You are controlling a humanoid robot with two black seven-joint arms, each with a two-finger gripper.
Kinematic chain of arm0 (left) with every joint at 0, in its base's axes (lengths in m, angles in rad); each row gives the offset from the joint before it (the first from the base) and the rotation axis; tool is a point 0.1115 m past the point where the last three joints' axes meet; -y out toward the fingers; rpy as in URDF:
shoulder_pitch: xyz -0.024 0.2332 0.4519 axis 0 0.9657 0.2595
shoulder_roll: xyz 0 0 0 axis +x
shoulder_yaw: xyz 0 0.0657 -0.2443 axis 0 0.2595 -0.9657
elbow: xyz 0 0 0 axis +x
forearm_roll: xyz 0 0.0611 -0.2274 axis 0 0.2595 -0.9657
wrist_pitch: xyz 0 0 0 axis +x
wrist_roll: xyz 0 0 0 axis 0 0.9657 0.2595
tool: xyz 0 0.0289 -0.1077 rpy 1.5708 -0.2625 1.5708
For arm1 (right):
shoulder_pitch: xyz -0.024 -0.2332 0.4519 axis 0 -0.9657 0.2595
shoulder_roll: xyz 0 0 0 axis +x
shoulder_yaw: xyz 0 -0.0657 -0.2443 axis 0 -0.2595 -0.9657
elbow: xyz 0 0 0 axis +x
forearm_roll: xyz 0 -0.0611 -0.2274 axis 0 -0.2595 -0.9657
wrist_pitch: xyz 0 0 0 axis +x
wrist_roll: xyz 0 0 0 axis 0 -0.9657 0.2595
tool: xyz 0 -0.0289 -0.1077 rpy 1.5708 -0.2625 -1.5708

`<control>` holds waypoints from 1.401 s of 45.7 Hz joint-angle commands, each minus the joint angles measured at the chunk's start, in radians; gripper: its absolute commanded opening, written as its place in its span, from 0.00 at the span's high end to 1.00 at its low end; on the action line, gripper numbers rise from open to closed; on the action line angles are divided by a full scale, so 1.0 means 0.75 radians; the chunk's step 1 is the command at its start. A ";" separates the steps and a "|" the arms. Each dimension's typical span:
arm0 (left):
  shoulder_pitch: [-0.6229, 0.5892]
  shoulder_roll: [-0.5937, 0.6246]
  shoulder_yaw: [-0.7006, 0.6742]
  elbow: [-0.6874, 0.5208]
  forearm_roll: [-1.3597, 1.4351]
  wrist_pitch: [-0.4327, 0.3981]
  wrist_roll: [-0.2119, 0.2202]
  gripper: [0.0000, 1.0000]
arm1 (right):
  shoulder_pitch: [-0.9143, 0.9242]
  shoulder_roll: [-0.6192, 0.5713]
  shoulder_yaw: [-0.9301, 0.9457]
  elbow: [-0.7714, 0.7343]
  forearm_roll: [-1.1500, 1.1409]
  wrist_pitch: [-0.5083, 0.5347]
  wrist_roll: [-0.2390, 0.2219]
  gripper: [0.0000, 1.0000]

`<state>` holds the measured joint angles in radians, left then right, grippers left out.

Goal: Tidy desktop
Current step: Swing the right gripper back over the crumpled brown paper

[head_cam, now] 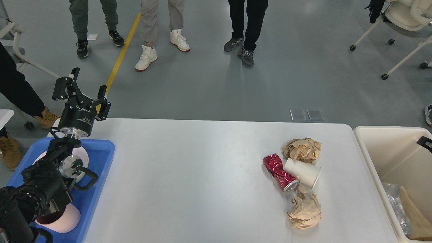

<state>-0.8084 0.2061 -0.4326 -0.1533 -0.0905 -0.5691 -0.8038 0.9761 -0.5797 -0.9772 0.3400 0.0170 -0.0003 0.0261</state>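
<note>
Spreading across most of the view, the white tabletop [189, 182] carries a small heap of litter toward its right side: a crushed red can [279, 171] lying flat, a white paper cup [302, 172] tipped on its side and touching the can, a crumpled brown paper ball [302, 149] just behind them and a second brown paper wad [304, 211] just in front.

Off the tabletop's left end, the left arm rises from the lower left corner over a blue tray [98, 158], its wrist bent upward so that the left end effector [87, 87] points up and away above the tabletop's far left corner. Its two fingers stand released, spread apart with nothing between them. The right end effector does not show clearly; only a small dark piece [425, 142] pokes in at the right edge, and what it is cannot be told.

The blue tray holds a pale pink cup [60, 219] near its front and a round white object [82, 157] partly hidden behind the arm. Just beside the tabletop's right end stands a cream bin [378, 148] containing crumpled clear plastic [395, 202] and a piece of brown cardboard [416, 217].

Beyond the far edge, three people's legs [162, 20] stand on the grey floor [303, 67], with a yellow floor line [123, 50] and a wheeled chair [401, 20] at the upper right.
</note>
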 commanded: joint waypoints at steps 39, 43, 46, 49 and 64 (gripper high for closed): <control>0.000 0.001 0.000 0.000 0.000 0.000 0.000 0.04 | 1.243 0.501 -0.270 0.497 0.010 1.280 0.000 0.00; 0.000 -0.001 0.000 0.000 0.000 0.000 0.000 0.04 | 1.345 0.485 -0.276 0.587 0.010 1.280 0.000 0.00; 0.000 0.001 0.000 0.002 0.000 0.000 0.000 0.04 | 1.431 0.468 -0.278 0.653 0.010 1.280 0.000 0.00; 0.000 -0.001 0.000 0.000 0.000 0.000 0.000 0.04 | 1.521 0.462 -0.282 0.716 0.010 1.280 0.000 0.00; 0.000 0.001 0.000 0.000 0.000 0.000 0.000 0.04 | 1.742 0.464 -0.280 0.764 0.010 1.280 -0.002 0.00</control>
<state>-0.8084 0.2065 -0.4328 -0.1528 -0.0905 -0.5674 -0.8038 2.2659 -0.2295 -1.1906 0.9144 0.0246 0.9600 0.0250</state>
